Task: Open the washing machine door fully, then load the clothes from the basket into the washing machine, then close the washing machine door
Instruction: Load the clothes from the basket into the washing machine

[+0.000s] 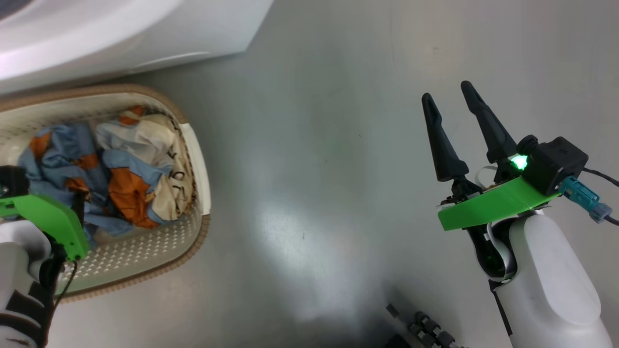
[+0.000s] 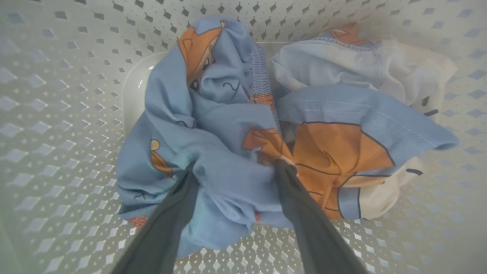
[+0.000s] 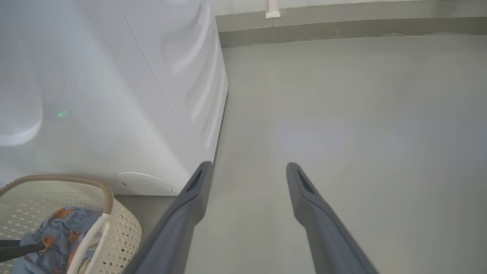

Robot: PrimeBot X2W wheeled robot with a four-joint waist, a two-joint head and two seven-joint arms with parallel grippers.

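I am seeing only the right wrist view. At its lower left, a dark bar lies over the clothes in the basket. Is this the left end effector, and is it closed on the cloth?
Observer: Yes, it is the left end effector. The left wrist view shows its fingers open, with the tips sunk into the light blue garment and a fold of cloth between them.
Operator: Thank you. How many garments are in there?
Observer: Two. Beside the light blue one lies a cream, blue and orange garment. Both are inside the basket.
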